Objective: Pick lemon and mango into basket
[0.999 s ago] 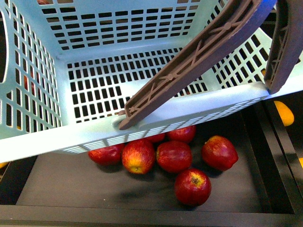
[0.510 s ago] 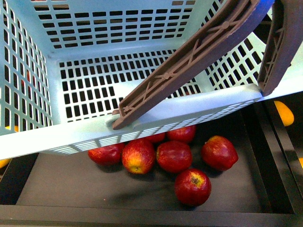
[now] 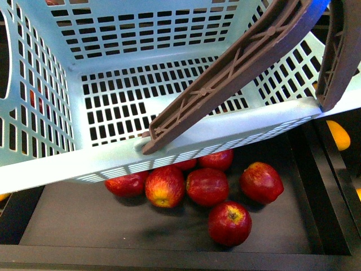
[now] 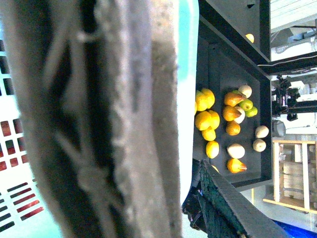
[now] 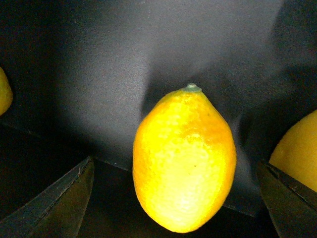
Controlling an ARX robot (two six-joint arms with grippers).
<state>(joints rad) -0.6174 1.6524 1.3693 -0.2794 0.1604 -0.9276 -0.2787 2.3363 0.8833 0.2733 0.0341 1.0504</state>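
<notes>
Lemon (image 5: 184, 158) sits squarely between the fingers of the right pincer (image 5: 176, 213), which is spread wide. One dark fingertip (image 5: 64, 198) shows on one side of the fruit and its mate on the other, and neither touches the peel. The fruit lies on the dark floor of a tray (image 5: 99, 74) with its stem nub pointing away from the wrist camera. Two more yellow fruits (image 5: 297, 153) peek in at the edges of that view, clear of the fingers. To my eye the pincer is lined up for the grasp and only needs to press together.

Only one finger of the left pincer shows. Its wrist view is half filled by the blurred brown handle (image 4: 124, 119), so I cannot tell how it stands.

Over the last half second the basket (image 3: 225, 132) has slid a little to the right in the front view, back to where it was a second ago, and its handle end has moved with it. The red apples (image 3: 207, 186) below have not stirred. The basket seems to be hanging and swaying, not set down. What shows of its inside holds no fruit, so the first pick is still to come.

I cannot single out the mango with certainty. An orange-yellow fruit (image 3: 338, 134) lies beyond the basket's right corner.
</notes>
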